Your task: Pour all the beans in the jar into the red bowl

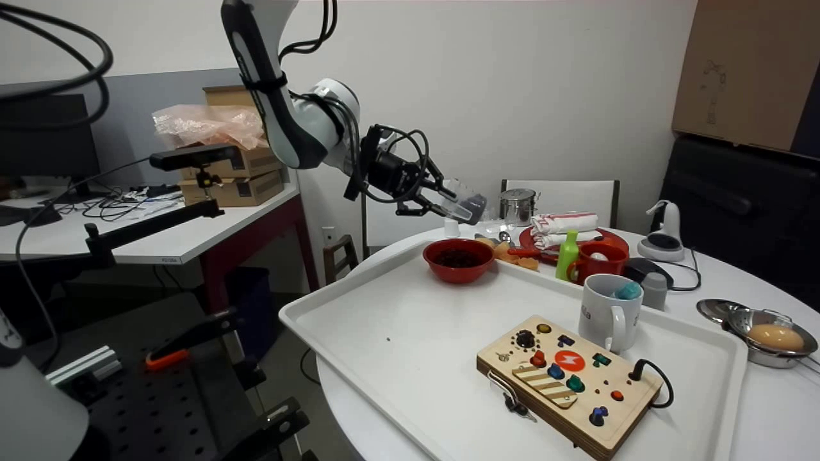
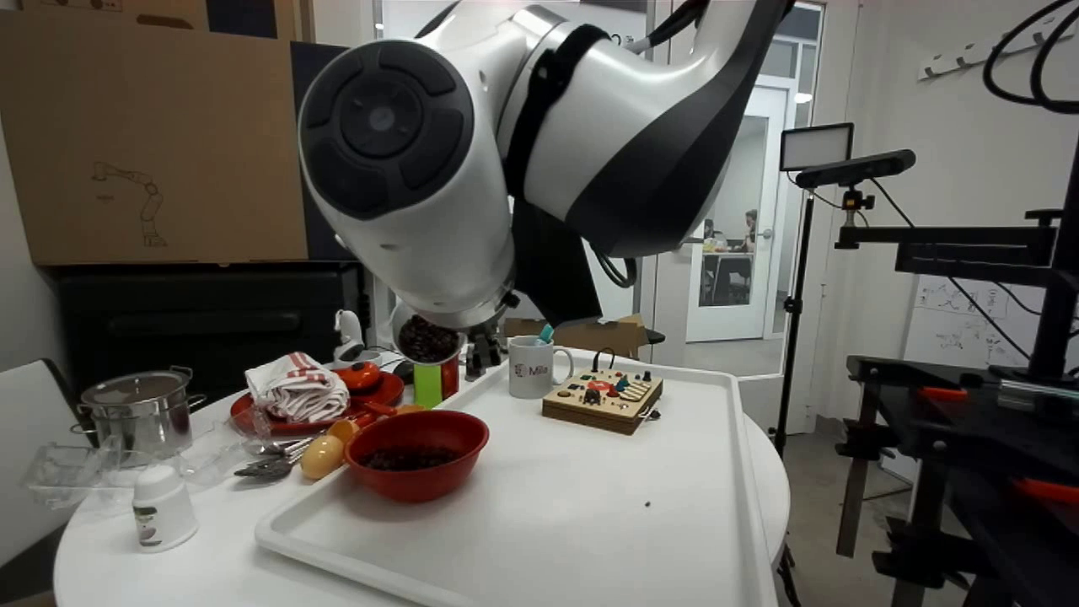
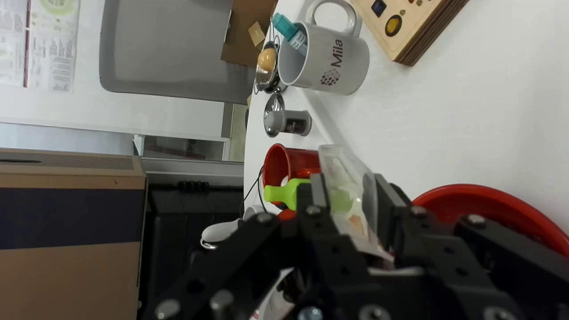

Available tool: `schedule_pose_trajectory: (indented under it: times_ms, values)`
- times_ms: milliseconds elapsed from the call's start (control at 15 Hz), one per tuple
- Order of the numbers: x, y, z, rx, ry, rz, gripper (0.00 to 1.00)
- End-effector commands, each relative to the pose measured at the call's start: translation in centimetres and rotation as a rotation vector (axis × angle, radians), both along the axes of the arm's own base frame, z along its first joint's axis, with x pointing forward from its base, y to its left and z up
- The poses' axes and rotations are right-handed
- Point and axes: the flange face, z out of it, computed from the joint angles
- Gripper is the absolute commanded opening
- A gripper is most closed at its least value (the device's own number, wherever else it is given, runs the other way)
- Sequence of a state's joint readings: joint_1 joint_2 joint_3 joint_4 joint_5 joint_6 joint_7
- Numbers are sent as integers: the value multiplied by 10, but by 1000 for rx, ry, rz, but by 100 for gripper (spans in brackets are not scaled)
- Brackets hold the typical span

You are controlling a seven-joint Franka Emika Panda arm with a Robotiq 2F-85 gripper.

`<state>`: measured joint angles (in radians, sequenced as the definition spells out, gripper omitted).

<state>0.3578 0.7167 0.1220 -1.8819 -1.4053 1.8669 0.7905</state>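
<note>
My gripper (image 1: pixel 448 200) is shut on the see-through jar (image 1: pixel 473 206) and holds it tilted in the air, above and beyond the red bowl. In an exterior view the jar's bottom shows, with dark beans inside the jar (image 2: pixel 428 340). In the wrist view the jar (image 3: pixel 344 186) sits between the fingers (image 3: pixel 353 195); its lower part is hidden by them. The red bowl (image 1: pixel 458 275) stands upright on the tray's corner with dark beans in it; it also shows in an exterior view (image 2: pixel 417 485) and partly in the wrist view (image 3: pixel 475 191).
The white tray (image 1: pixel 384 371) bears a wooden control box (image 1: pixel 570 384), a pale mug (image 1: pixel 602 314) and a loose dark speck. Beyond its edge are a green bottle (image 1: pixel 567 255), a red cup (image 1: pixel 605 262), a plate with a towel (image 2: pixel 299 388) and a metal pot (image 2: pixel 139 413).
</note>
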Motion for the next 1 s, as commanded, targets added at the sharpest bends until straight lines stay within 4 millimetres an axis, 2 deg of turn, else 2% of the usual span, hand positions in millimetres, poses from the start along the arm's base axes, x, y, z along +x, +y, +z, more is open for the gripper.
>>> schedule_pose_trajectory:
  times_ms: [0, 667, 933]
  values:
    - [-7, 5, -8, -60, -34, -12, 7]
    - [-6, 31, 0, -73, -143, -5, 7]
    - [-9, 58, 9, -95, -189, -40, 7]
